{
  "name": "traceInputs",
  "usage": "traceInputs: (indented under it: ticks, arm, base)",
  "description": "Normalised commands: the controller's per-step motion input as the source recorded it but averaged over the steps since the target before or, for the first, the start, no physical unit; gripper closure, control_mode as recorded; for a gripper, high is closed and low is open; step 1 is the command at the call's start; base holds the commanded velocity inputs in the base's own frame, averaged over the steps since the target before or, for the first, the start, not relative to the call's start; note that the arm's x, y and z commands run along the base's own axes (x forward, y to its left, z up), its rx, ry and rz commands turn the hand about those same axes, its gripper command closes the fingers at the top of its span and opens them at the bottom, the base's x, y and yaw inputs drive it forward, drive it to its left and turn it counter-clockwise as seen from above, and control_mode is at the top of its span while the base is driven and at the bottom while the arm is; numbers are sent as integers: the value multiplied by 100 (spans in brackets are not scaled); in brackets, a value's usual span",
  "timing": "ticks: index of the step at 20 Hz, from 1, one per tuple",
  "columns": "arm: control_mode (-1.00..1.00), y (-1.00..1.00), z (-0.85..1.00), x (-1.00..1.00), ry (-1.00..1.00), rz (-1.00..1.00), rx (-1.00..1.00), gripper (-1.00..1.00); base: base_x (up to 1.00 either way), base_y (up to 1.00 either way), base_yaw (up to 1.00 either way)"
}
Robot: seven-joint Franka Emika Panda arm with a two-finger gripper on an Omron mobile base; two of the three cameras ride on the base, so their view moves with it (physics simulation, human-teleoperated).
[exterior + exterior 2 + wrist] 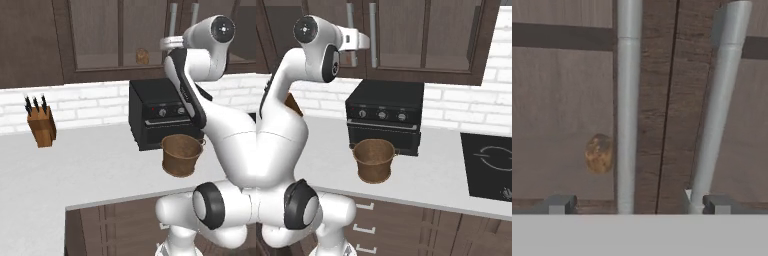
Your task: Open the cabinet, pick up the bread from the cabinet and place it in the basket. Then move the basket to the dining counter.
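My jaws (pixel 637 204) stand released, facing the shut cabinet (pixel 662 100) and its two handles (pixel 628 100). The bread (pixel 599 153) sits behind the glass at nine o'clock; the basket (pixel 181 154) rests on the worktop (pixel 75 165).

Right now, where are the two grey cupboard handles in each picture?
Left base view: the handles are at the top, right of middle, above the white arm.
Right base view: at the top, left of middle, beside the robot's hand.
Hand view: two long bars running top to bottom, very close.
Shared landmark: the dark seam between the cabinet doors runs between them.
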Motion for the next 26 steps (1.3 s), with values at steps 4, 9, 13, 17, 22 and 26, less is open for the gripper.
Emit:
traceInputs:
  ticks: [4, 9, 13, 17, 22, 26]
  arm:
    - [-100, 15, 0, 42, 1, 0, 0, -100]
    - [-100, 6, 0, 42, 1, 0, 0, -100]
    - [-100, 0, 0, 45, 0, 0, 0, -100]
    - [-100, 0, -3, 51, 0, 0, 0, -100]
    - [-100, 0, -9, 59, 0, 0, 0, -100]
    - [-100, 0, -21, 64, 0, 0, 0, 100]
  base:
    - [0, 0, 0]
    - [0, 0, 0]
    - [0, 0, 0]
    - [0, 0, 0]
    - [0, 0, 0]
    - [0, 0, 0]
